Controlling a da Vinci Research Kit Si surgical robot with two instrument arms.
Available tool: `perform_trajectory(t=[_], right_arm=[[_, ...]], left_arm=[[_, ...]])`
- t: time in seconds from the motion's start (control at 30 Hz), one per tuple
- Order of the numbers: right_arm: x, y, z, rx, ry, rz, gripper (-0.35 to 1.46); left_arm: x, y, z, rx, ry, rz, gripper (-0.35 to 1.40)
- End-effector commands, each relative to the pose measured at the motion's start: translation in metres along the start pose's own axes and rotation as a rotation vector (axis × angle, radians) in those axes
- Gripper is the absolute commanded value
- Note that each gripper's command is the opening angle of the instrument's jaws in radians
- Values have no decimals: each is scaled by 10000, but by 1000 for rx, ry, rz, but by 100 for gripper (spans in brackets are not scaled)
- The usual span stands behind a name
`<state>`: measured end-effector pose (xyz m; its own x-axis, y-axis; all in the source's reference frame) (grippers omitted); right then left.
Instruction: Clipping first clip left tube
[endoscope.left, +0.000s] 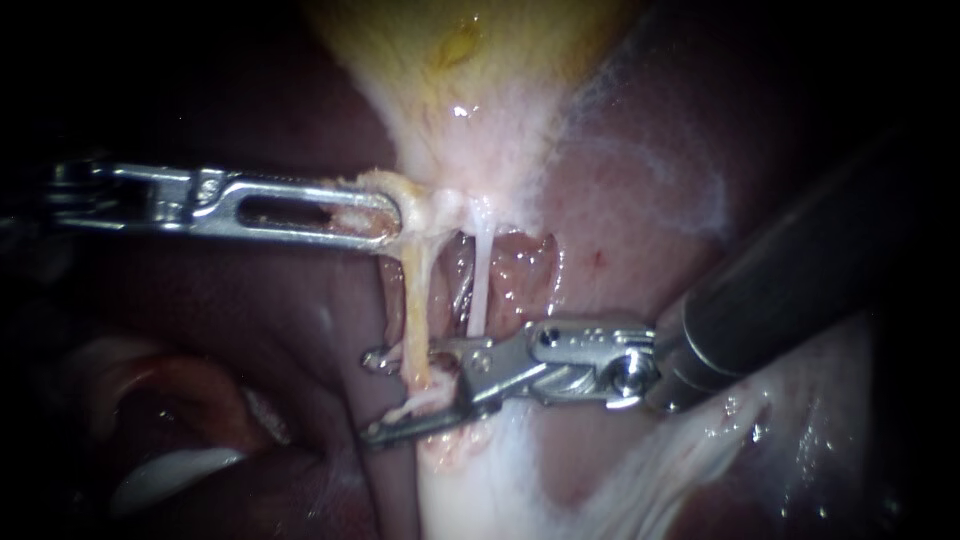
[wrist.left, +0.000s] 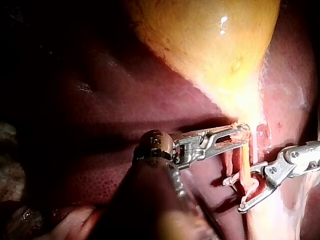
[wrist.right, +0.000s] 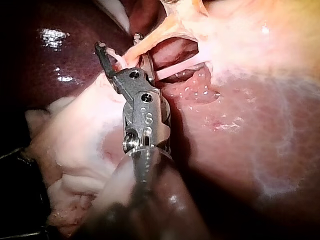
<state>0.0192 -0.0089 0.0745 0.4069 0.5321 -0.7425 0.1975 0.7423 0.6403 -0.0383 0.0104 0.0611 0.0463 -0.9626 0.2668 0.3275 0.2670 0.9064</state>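
While my left instrument (endoscope.left: 383, 215) pinches tissue (endoscope.left: 425, 212) at gallbladder (endoscope.left: 470, 60) neck, my right instrument (endoscope.left: 373, 397) sits spread wide, left tube (endoscope.left: 414, 300) between its tips, right tube (endoscope.left: 481, 280) just beside, liver (endoscope.left: 640, 230) behind.

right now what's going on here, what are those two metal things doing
The left instrument has its jaws shut on neck tissue just below the gallbladder, holding it taut. The right instrument has open jaws straddling the left tube, low on it, not yet closed. No clip shows on that tube. The thinner right tube stands clear beside it.
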Motion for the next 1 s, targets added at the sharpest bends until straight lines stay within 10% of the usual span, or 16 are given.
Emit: perform_trajectory(t=[0.03, 0.23, 0.37, 1.0], right_arm=[[0, -1, -1, -1, 1, 17, 39], [5, 0, -12, 13, -27, 99, -35], [16, 5, -26, 64, -101, 102, -35], [13, 6, -30, 64, -103, 79, -35]], left_arm=[[0, 0, 0, 0, 0, 0, -35], [0, 0, 0, 0, 0, 0, -35], [0, 0, 0, 0, 0, 0, -35], [0, 0, 0, 0, 0, 0, -35]])
